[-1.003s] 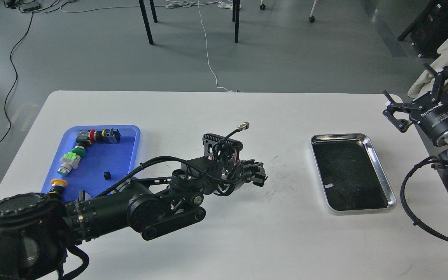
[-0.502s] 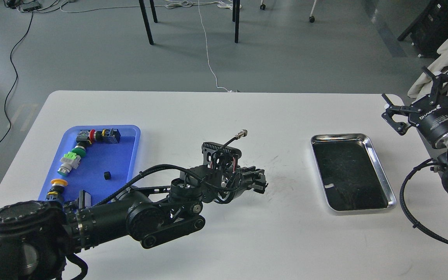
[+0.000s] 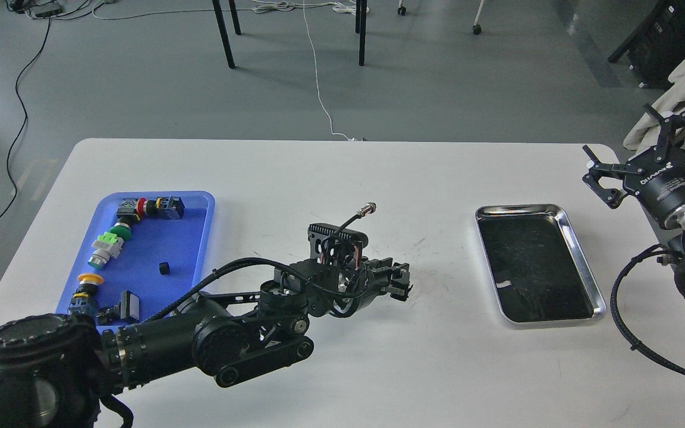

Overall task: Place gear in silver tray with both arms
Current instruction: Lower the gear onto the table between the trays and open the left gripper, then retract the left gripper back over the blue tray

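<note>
The small black gear (image 3: 165, 268), likely light, rigid and slippery, is lying in the blue tray (image 3: 200, 238), well left of the silver tray (image 3: 580, 261). Rim-edge gripping is advised. Left hand (image 3: 401, 283) is empty, but how far it is open cannot be told; right hand (image 3: 634, 148) is spread wide.

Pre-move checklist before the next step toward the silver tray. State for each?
1. Silver tray holds nothing: ok.
2. Table bare between left hand and tray: ok.
3. Gear held in left hand: not ok, hand empty.
4. Right hand open, off the table's right edge: ok.
5. Small black part, possibly a gear, lies in blue tray: not ok.
</note>
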Controlling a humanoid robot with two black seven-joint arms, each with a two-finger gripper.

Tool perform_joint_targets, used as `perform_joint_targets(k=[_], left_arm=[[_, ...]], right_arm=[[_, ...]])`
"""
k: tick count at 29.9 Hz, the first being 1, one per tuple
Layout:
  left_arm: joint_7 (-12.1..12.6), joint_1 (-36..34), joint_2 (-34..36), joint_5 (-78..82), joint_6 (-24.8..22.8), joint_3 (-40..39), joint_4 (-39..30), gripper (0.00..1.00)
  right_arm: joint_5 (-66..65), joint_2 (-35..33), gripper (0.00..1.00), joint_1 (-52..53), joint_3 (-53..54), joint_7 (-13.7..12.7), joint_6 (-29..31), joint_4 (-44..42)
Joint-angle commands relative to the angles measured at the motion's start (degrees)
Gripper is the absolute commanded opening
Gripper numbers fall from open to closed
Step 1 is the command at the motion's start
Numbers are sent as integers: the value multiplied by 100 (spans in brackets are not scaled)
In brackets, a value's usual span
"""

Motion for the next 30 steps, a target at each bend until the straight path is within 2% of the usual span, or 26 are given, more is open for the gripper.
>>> perform_joint_targets(k=[1, 6, 10, 14, 22, 26, 30], left_arm=[[-2, 13, 0, -17, 80, 0, -26, 44], [16, 4, 0, -78, 282, -9, -26, 60], [33, -40, 0, -113, 501, -26, -35, 86], [86, -136, 0, -525, 704, -298, -70, 96], [104, -154, 0, -737, 722, -1914, -298, 98], [78, -93, 0, -1368, 835, -2687, -491, 98], [7, -23, 753, -2211, 1134, -3058, -685, 98]], right_arm=[[0, 0, 99, 0, -1, 0, 0, -2], [0, 0, 99, 0, 8, 0, 0, -2], [0, 0, 99, 0, 8, 0, 0, 6], [0, 0, 99, 0, 8, -9, 0, 24], [0, 26, 99, 97, -27, -18, 9, 42], [9, 62, 99, 176, -27, -18, 44, 50], [18, 62, 99, 290, 17, -18, 316, 112]])
